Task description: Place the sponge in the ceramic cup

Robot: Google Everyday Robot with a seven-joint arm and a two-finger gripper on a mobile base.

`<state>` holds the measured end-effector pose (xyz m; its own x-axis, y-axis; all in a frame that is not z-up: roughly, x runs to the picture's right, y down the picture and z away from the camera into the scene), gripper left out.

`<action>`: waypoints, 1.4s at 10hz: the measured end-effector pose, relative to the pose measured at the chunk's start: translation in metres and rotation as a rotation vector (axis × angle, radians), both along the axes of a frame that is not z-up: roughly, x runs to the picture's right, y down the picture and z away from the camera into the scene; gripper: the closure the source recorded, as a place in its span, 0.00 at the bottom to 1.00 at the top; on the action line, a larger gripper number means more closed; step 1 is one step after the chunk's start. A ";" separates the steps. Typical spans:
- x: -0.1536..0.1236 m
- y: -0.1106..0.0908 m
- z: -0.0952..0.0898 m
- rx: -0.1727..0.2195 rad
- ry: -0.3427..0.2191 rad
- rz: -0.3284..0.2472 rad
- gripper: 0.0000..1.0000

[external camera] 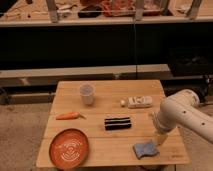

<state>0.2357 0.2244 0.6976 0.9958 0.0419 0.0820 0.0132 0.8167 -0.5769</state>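
Observation:
The blue-grey sponge lies near the front right corner of the wooden table. The white ceramic cup stands upright at the table's back left-centre, far from the sponge. My gripper hangs from the white arm at the right, just above and to the right of the sponge, pointing down at it.
A black ridged block lies mid-table. A flat white oblong object rests at the back right. An orange carrot and an orange plate sit on the left. Dark shelving runs behind the table.

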 end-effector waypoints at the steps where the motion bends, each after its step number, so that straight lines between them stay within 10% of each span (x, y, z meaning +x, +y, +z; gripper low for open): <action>1: -0.004 0.006 0.003 -0.006 -0.012 0.006 0.20; 14: -0.024 0.087 0.029 -0.050 -0.103 0.036 0.20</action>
<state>0.2114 0.3115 0.7261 0.9799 0.0835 0.1813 0.0463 0.7881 -0.6137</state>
